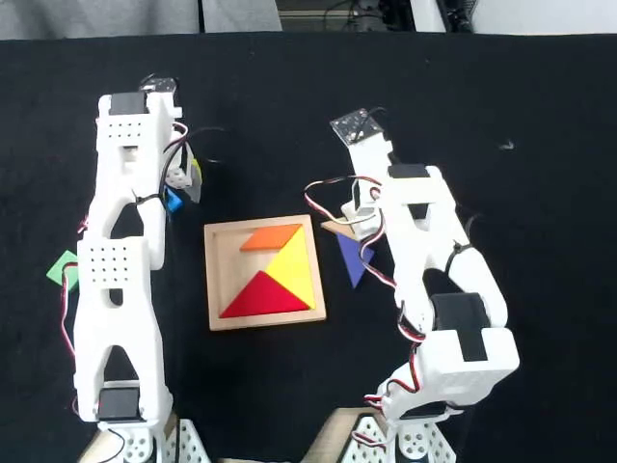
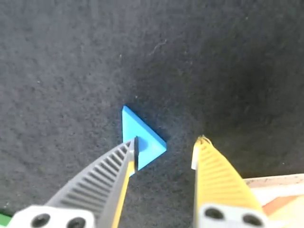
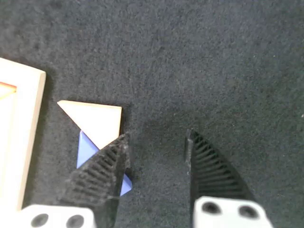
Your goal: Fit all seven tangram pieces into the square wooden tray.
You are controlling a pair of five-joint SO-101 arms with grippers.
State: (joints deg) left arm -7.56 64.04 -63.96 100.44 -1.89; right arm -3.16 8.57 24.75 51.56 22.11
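The square wooden tray (image 1: pixel 220 282) lies mid-table and holds an orange parallelogram (image 1: pixel 270 237), a yellow triangle (image 1: pixel 292 273) and a red triangle (image 1: pixel 261 297). My left gripper (image 2: pixel 166 140) hangs open just above the cloth to the left of the tray. Its grey finger (image 2: pixel 114 173) overlaps the edge of a small blue triangle (image 2: pixel 141 135), which also shows at the arm's tip (image 1: pixel 174 201). My right gripper (image 3: pixel 156 137) stands open right of the tray, beside a cream triangle (image 3: pixel 97 118) that lies against a purple-blue triangle (image 3: pixel 87 151). A green piece (image 1: pixel 61 267) peeks out left of the left arm.
The black cloth covers the whole table. A tray corner (image 2: pixel 280 183) shows close beside the left gripper's yellow finger (image 2: pixel 216 175), and the tray's rim (image 3: pixel 29 137) lies next to the cream triangle. Both arm bases stand at the front edge.
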